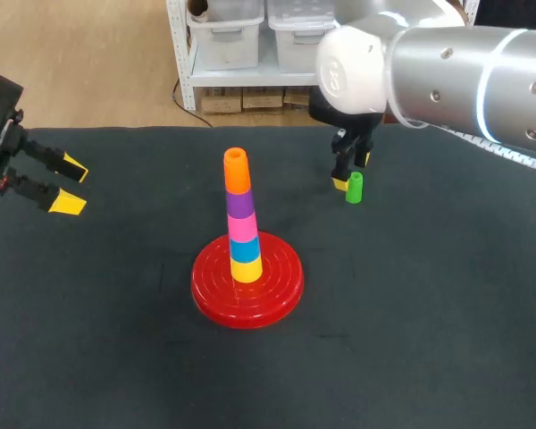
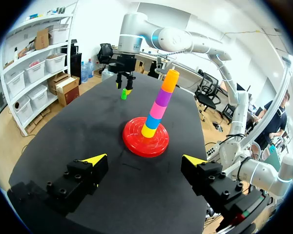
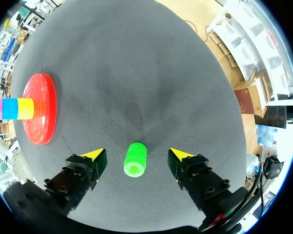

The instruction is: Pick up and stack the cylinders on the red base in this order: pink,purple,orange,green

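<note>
Head view is showing a round red ridged plastic base sitting nearest on the dark cloth tabletop. A tower of plastic cylinders is standing upright on its middle: a yellow cylinder at the bottom, then a blue cylinder, a pink cylinder, a purple cylinder and an orange cylinder on top.

Further back at the left edge, the left gripper is hanging well apart from the tower, its fingers standing wide apart and gripping nothing; in the left wrist view the same gripper is looking across bare cloth at the base.

Farthest off, to the right of the tower, a small green plastic cylinder is standing on the tabletop. The right gripper is hovering just over it. In the right wrist view its fingers are spreading wide on either side of the green cylinder, touching it on neither side.
</note>
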{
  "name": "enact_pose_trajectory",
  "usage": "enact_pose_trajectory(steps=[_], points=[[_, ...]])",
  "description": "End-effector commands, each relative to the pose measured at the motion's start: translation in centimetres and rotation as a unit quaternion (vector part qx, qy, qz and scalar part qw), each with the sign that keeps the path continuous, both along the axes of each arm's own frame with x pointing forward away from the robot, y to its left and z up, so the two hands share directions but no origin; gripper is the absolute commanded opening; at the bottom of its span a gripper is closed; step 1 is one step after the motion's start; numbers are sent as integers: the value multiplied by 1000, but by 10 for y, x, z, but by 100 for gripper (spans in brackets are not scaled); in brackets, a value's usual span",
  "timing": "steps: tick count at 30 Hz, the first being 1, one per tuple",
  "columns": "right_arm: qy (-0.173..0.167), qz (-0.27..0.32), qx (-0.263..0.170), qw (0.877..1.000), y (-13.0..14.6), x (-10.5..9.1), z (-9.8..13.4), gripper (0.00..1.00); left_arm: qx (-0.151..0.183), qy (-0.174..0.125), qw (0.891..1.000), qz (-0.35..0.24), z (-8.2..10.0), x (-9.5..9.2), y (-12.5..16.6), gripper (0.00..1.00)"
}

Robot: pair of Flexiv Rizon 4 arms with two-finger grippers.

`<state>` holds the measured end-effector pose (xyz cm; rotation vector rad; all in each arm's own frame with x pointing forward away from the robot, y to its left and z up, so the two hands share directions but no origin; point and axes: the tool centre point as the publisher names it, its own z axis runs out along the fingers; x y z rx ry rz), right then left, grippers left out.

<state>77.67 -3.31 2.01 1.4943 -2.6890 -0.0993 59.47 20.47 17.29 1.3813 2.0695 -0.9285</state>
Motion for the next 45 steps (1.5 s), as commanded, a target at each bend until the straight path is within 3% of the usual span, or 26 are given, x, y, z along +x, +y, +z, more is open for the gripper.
enact_pose_trajectory(steps=[1,8,19,21,22,33,34,35,36,38,41,45], points=[[-5,-3,5,1000,-5,-5,1,79,0,1,1000,-2,-1,2,1,100],[-5,-8,7,1000,-8,-9,1,78,0,1,1000,-2,-1,2,1,100],[-3,-8,6,1000,-9,-12,0,67,0,1,1000,-2,-1,2,1,100],[-3,-8,4,1000,-9,-11,-1,50,0,1,1000,-2,-1,2,1,100],[-3,-7,4,1000,-9,-10,-1,48,0,1,1000,-2,-1,2,1,100],[-5,-6,1,1000,-8,-9,1,45,0,1,1000,-2,-1,2,1,100],[-3,-6,-1,1000,-8,-9,0,40,0,1,1000,-2,-1,2,1,100],[0,-9,0,1000,-8,-9,-1,28,0,1,1000,-2,-1,2,1,100],[0,-10,1,1000,-8,-9,-1,2,0,1,1000,-2,-1,2,1,100],[2,-12,2,1000,-9,-9,0,0,0,1,1000,-2,-1,2,1,100],[-6,-7,0,1000,-8,-9,16,0,0,1,1000,-2,-1,2,1,100],[-22,66,0,998,10,-8,72,0,0,1,1000,-2,-1,2,1,100]])
